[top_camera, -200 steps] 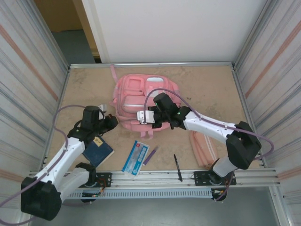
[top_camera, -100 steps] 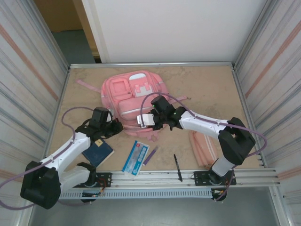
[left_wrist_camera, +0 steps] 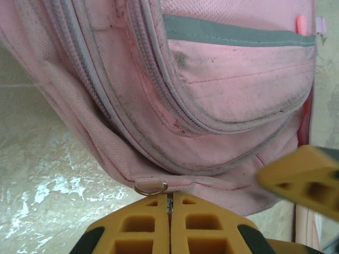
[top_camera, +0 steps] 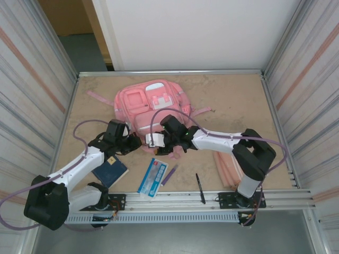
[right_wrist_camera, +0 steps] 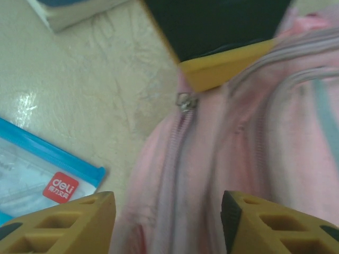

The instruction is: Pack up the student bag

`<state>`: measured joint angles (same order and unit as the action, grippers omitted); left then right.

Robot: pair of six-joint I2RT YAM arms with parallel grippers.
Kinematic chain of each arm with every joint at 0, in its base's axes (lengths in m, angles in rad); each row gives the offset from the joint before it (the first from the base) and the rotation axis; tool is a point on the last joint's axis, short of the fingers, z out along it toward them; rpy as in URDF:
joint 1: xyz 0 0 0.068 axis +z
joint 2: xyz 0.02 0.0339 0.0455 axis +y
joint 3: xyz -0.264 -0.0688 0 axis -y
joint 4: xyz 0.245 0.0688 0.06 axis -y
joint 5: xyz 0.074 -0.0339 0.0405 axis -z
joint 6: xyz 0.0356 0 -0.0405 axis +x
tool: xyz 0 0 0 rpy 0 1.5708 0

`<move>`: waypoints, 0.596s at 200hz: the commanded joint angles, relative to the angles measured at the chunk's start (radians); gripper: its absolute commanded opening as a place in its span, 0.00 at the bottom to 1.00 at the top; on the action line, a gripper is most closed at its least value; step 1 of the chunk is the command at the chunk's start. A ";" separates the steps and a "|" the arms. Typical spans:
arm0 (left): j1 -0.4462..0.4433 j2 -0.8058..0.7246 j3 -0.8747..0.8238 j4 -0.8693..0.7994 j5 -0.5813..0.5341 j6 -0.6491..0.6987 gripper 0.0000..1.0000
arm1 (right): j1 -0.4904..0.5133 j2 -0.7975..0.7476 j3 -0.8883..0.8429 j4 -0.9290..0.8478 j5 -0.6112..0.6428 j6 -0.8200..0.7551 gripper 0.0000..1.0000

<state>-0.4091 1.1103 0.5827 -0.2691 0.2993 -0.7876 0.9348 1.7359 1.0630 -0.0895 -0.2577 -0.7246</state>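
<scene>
1. From above, the student bag has slid left and turned since a second ago, and now lies flat at the back-left of the worktop with its straps splayed out. The left gripper has moved in to its near edge. The right gripper has followed it over and sits just beside the left one.
2. At the left wrist, the left gripper is pressed shut on what looks like the zip pull at the bag's lower seam (its ring pokes out just above the fingertips). That grip has not changed.
3. At the right wrist, the right gripper was closed a second ago. Now it stands well apart with nothing in it, hovering over the bag's zip line close to the same pull.
4. I judge that the right arm has let go after dragging the bag into place, so the opening of the zip is about to start. The blue notebook and the clear pouch are outside the bag, so packing proper has not begun.
</scene>
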 commanded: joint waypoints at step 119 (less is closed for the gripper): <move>0.179 0.014 0.067 -0.003 -0.132 0.105 0.00 | -0.037 -0.236 -0.106 0.042 0.083 -0.061 0.00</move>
<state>-0.2943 1.0840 0.6220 -0.2955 0.2230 -0.7326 0.9226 1.5959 0.9569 -0.0154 -0.1547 -0.7494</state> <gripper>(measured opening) 0.055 0.057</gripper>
